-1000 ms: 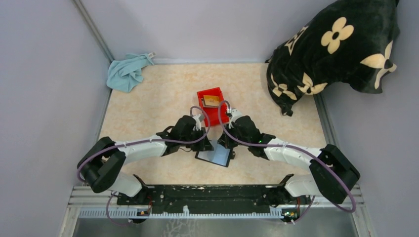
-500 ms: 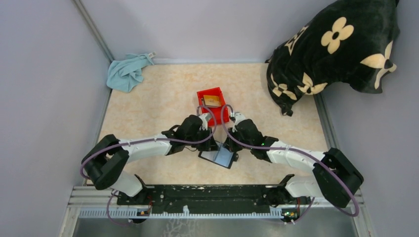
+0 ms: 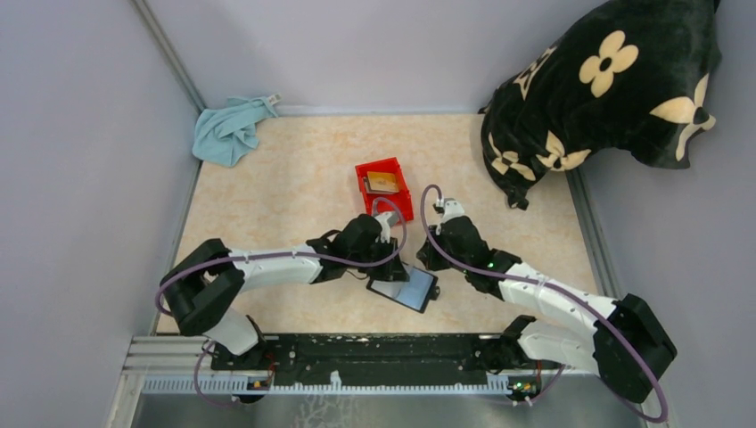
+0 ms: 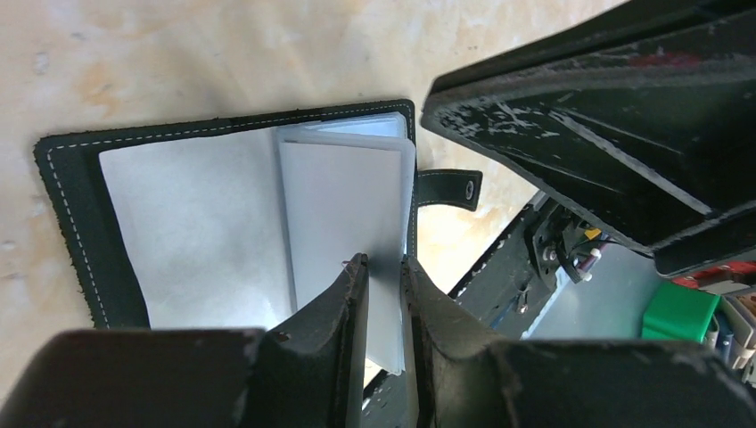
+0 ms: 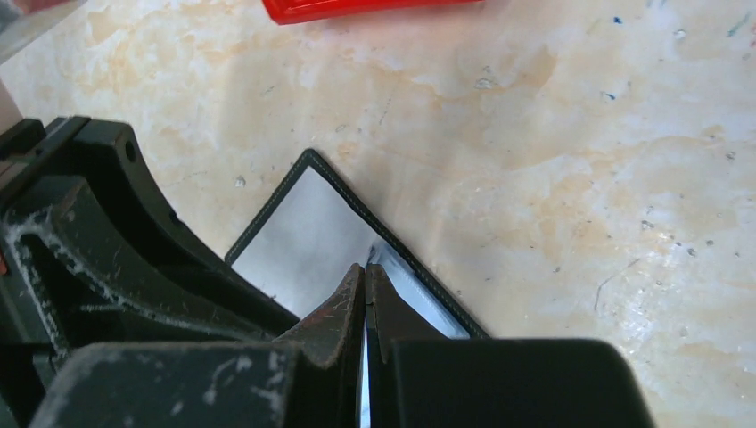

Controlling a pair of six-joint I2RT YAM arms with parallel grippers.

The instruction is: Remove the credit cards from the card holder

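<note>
Black card holder (image 4: 69, 205) lies open: our left gripper (image 4: 383, 264) pinches its clear sleeve (image 4: 343, 205), right gripper (image 5: 365, 270) pressed together just beside it. Next, we judge, the right one must part and draw out whatever that sleeve holds.

The card holder (image 3: 406, 287) lies open on the table (image 3: 285, 187), in front of the bin (image 3: 364, 171) holding a card (image 3: 383, 183); cloth (image 3: 227, 132) in far-left corner, pillow (image 3: 606, 89) far right

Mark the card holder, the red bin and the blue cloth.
card holder (image 3: 406, 287), top view, on its open inner face.
red bin (image 3: 376, 165), top view, on its far rim.
blue cloth (image 3: 227, 134), top view, on the middle of the crumpled heap.
</note>
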